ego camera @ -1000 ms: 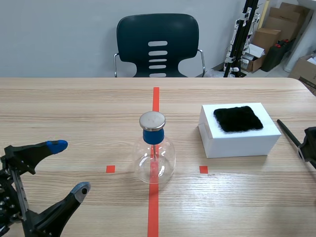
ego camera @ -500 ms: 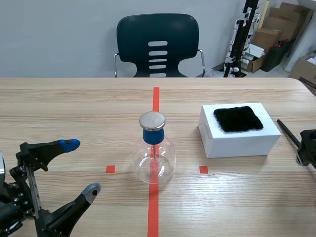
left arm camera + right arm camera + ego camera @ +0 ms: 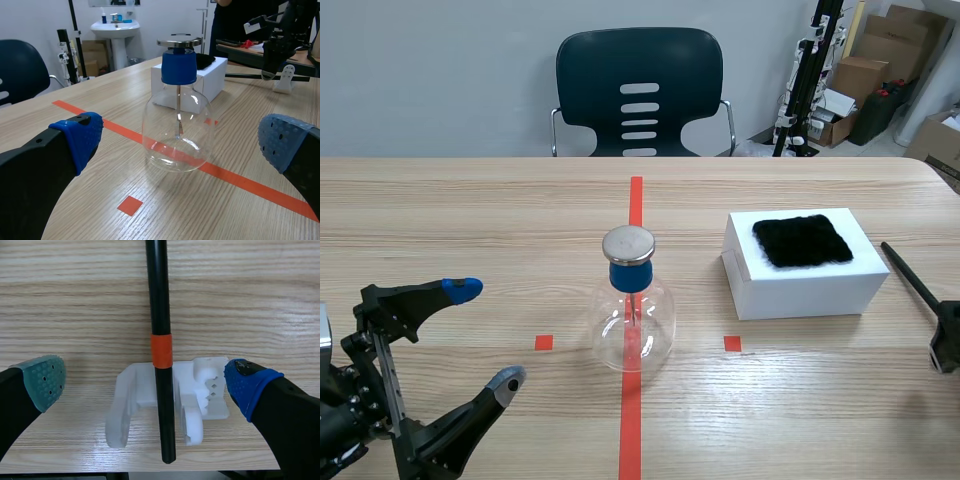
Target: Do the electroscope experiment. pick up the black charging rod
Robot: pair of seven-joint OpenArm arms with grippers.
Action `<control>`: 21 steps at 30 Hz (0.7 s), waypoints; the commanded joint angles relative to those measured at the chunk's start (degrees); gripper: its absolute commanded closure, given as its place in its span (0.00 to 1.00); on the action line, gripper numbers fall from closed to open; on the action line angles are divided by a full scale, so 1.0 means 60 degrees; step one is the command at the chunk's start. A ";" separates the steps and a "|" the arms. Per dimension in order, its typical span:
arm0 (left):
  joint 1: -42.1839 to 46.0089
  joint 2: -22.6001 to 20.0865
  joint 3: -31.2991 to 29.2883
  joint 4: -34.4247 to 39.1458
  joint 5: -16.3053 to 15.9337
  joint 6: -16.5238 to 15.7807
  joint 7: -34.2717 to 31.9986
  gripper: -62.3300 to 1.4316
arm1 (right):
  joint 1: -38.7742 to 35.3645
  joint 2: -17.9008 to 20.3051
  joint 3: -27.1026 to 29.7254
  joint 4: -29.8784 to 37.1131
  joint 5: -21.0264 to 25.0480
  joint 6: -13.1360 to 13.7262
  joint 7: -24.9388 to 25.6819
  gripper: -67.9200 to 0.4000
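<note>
Your left arm [image 3: 350,425] enters low at the scene's left. Your left tool [image 3: 483,335] is turned on its side with the fingers spread wide, one blue pad [image 3: 460,290] above and one grey below. Your right tool [image 3: 146,380] barely shows at the scene's right edge; it faces straight down, fingers wide apart, one pad grey-green, the other blue, holding nothing

Looking across a pale wooden table [image 3: 470,210] to a dark teal chair [image 3: 639,92], backed by a plain grey-white wall [image 3: 430,70]. And over in the right corner, stacked cardboard boxes [image 3: 865,72] beside a black stand [image 3: 817,50].
</note>
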 commanded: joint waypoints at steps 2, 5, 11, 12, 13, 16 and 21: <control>-0.0051 -0.0033 -0.0055 0.0117 -0.0084 -0.0022 -0.0131 0.00 | 0.0499 0.0266 -0.0248 -0.0087 0.0044 0.0007 0.0204 0.00; -0.0051 -0.0033 -0.0055 0.0117 -0.0084 -0.0022 -0.0127 0.00 | 0.0688 0.0266 -0.0586 -0.0419 0.0044 0.0007 0.0452 0.00; -0.0051 -0.0033 -0.0055 0.0120 -0.0084 -0.0022 -0.0127 0.00 | 0.0761 0.0259 -0.0933 -0.0685 0.0044 0.0007 0.1053 0.00; -0.0051 -0.0033 -0.0055 0.0120 -0.0084 -0.0022 -0.0127 0.00 | 0.0761 0.0259 -0.0965 -0.0736 0.0044 0.0007 0.1093 0.00; -0.0051 -0.0033 -0.0055 0.0120 -0.0084 -0.0022 -0.0127 0.00 | 0.0761 0.0259 -0.0994 -0.0805 0.0044 0.0007 0.1162 0.00; -0.0051 -0.0033 -0.0055 0.0120 -0.0084 -0.0022 -0.0124 0.00 | 0.0765 0.0259 -0.0998 -0.0984 0.0044 0.0007 0.1319 0.00; -0.0051 -0.0033 -0.0055 0.0120 -0.0084 -0.0022 -0.0120 0.00 | 0.0761 0.0259 -0.0998 -0.1209 0.0044 0.0007 0.1330 0.00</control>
